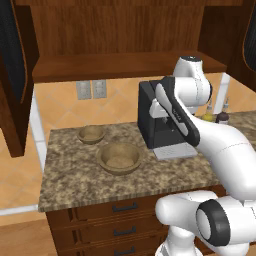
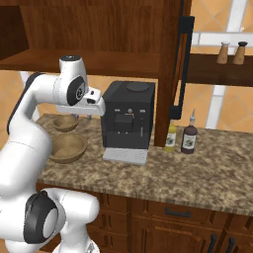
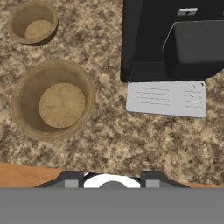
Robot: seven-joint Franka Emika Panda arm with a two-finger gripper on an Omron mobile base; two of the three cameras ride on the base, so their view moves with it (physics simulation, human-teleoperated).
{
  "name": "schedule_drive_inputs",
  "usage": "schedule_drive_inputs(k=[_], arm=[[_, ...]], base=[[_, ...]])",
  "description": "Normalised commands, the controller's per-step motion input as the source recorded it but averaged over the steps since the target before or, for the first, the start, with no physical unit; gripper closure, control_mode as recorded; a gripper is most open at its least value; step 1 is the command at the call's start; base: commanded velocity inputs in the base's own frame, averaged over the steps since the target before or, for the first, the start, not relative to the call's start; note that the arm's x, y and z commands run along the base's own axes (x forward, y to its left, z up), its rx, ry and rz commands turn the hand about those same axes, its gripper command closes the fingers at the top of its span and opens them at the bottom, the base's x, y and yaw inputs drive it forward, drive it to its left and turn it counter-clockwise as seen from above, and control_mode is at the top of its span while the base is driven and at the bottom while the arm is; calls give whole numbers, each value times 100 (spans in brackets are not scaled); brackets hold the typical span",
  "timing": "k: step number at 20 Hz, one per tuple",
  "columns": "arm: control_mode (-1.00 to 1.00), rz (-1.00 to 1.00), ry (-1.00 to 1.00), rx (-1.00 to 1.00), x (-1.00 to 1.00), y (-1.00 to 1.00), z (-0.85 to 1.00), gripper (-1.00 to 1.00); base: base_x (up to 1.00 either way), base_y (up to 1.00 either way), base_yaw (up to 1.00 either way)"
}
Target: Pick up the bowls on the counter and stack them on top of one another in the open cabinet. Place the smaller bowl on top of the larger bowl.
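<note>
Two tan wooden bowls stand on the speckled granite counter (image 1: 75, 175) (image 2: 207, 168) (image 3: 109, 140). The smaller bowl (image 1: 91, 133) (image 2: 65, 123) (image 3: 33, 22) sits at the back. The larger bowl (image 1: 119, 158) (image 2: 66, 147) (image 3: 53, 99) is in front of it, apart from it. My gripper (image 2: 80, 116) (image 3: 111, 178) hangs above the counter between the bowls and the coffee machine, pointing down. Its fingers stand apart with nothing between them. The open cabinet's bare shelf (image 1: 115, 65) (image 2: 99, 62) runs above the counter.
A black coffee machine (image 1: 157, 122) (image 2: 128, 113) (image 3: 175, 39) with a grey drip tray stands right of the bowls. Two bottles (image 2: 171, 136) (image 2: 189, 138) stand further right. The cabinet's open doors (image 1: 12, 75) (image 2: 183, 64) hang at both sides. Drawers lie below the counter.
</note>
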Motion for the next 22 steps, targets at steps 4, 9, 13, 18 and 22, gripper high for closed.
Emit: schedule_drive_inputs(k=[4, 9, 13, 18, 22], arm=[[-100, 0, 0, 0, 0, 0, -1, -100], [-100, 0, -2, 0, -9, 29, -6, -100], [-100, 5, -6, 0, -11, 59, -21, -100], [-100, 8, -7, 0, -7, 85, -21, -100], [-100, 8, -12, 0, 19, 100, -13, -100]], base=[[0, 0, 0], [0, 0, 0], [0, 0, 0], [0, 0, 0], [0, 0, 0]])
